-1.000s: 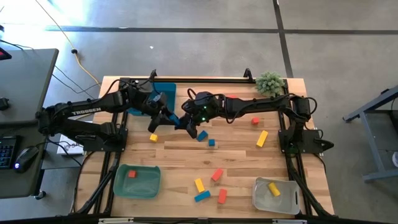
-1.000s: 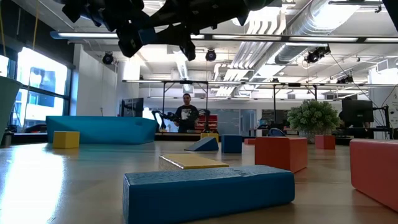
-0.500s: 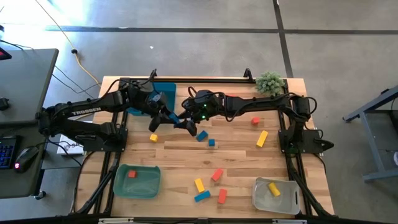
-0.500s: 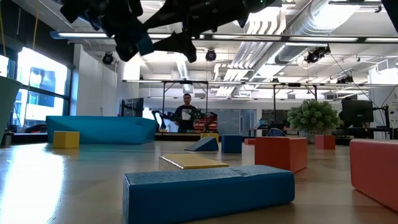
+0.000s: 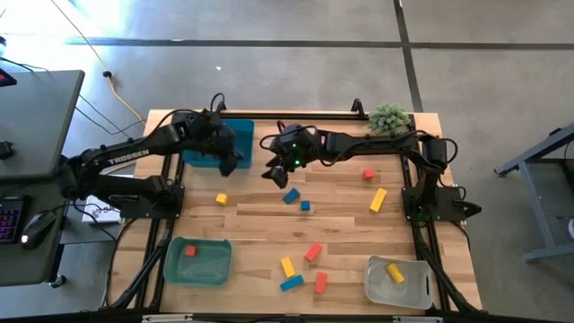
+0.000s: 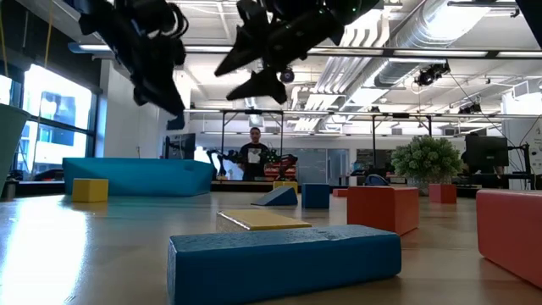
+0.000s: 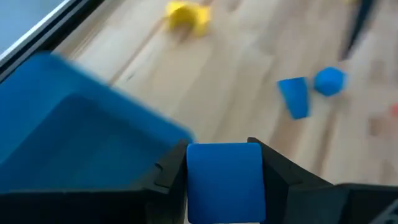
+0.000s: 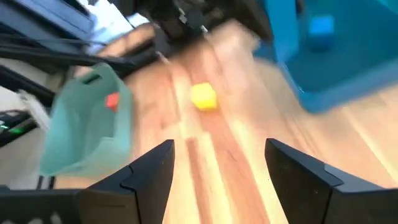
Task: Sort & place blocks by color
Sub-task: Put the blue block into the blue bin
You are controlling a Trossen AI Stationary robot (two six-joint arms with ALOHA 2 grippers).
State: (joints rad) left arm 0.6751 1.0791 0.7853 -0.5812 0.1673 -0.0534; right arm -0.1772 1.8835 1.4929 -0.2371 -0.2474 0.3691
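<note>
The wooden table (image 5: pixel 269 229) takes up most of the overhead shot, with the two dark arms meeting near its far edge. The blue bin (image 5: pixel 204 152) sits at the far edge toward the left corner, the green bin (image 5: pixel 197 262) is by the near-left corner with a red block (image 5: pixel 190 251) inside, and the clear bin (image 5: pixel 398 283) is at the near-right corner holding a yellow block (image 5: pixel 394 272).

The left gripper (image 5: pixel 230 162) hangs right at the blue bin's inner side and it's clamped on a blue block (image 7: pixel 224 181), which sits snug between its fingers (image 7: pixel 168 176). The right gripper (image 5: pixel 272 170) hovers just beside it toward the table's middle, fingers (image 8: pixel 305 177) spread wide with nothing in them.

The rest of the blocks are loose on the wood: a yellow cube (image 5: pixel 221 198) left of center, two blue pieces (image 5: pixel 291 196) near the middle, a yellow bar (image 5: pixel 378 199) and a red cube (image 5: pixel 368 174) toward the right edge, and a red, yellow and blue cluster (image 5: pixel 302 269) by the near edge.
</note>
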